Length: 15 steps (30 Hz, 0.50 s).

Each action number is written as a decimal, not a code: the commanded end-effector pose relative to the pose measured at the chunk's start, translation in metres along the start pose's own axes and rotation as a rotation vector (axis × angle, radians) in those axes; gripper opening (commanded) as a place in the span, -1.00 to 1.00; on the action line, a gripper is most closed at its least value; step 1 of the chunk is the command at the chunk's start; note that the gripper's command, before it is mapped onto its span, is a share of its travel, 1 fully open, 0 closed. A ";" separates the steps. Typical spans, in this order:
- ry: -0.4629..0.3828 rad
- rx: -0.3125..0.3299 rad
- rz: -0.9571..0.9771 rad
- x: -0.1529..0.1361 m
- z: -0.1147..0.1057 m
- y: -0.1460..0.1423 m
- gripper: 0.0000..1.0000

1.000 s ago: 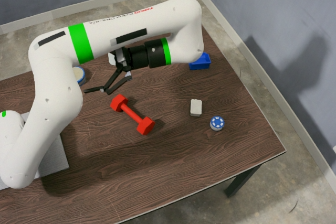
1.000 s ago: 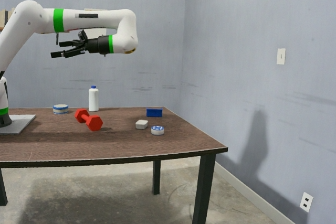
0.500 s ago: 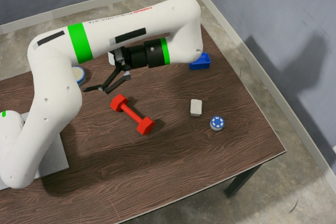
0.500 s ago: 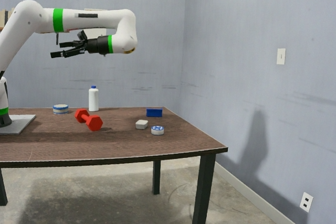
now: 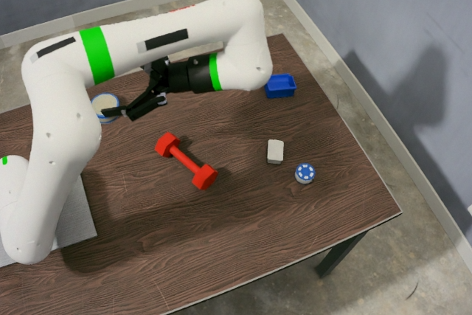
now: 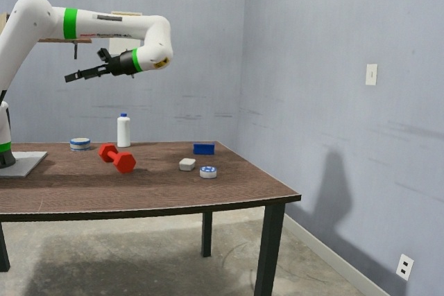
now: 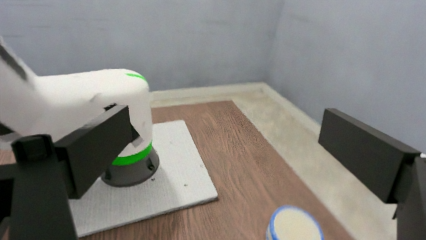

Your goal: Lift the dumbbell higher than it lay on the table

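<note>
A red dumbbell (image 5: 186, 161) with hexagonal ends lies flat near the middle of the dark wooden table; it also shows in the exterior view (image 6: 117, 157). My gripper (image 5: 118, 111) is open and empty, high above the table, up and to the left of the dumbbell, pointing back toward the arm's base. In the exterior view the gripper (image 6: 73, 75) hangs well above the table. In the wrist view the two black fingers stand wide apart with nothing between them. The dumbbell is not in the wrist view.
A blue-rimmed round tub (image 5: 104, 105) sits under the gripper, also in the wrist view (image 7: 295, 224). A white bottle (image 6: 123, 129), a blue bin (image 5: 280, 85), a grey block (image 5: 275, 150) and a blue-white disc (image 5: 304, 172) stand on the table. The arm's base plate (image 7: 145, 185) is at the left.
</note>
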State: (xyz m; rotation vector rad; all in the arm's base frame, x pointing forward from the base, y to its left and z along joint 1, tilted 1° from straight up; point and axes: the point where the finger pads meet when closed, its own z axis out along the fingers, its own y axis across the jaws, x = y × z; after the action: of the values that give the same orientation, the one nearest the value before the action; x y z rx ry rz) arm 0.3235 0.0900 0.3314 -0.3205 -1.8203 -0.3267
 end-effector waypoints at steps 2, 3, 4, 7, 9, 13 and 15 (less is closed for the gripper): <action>-0.115 -0.068 0.146 -0.027 0.015 0.018 1.00; -0.133 -0.077 0.168 -0.033 0.017 0.019 1.00; -0.151 -0.087 0.190 -0.038 0.018 0.021 1.00; -0.207 -0.114 0.253 -0.055 0.020 0.024 1.00; -0.247 -0.132 0.294 -0.066 0.021 0.026 1.00; -0.328 -0.166 0.371 -0.090 0.020 0.026 1.00; -0.363 -0.179 0.401 -0.099 0.019 0.025 1.00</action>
State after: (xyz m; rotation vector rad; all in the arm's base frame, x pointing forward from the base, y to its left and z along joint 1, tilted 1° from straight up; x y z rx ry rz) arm 0.3354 0.1147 0.2573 -0.7636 -1.9705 -0.1960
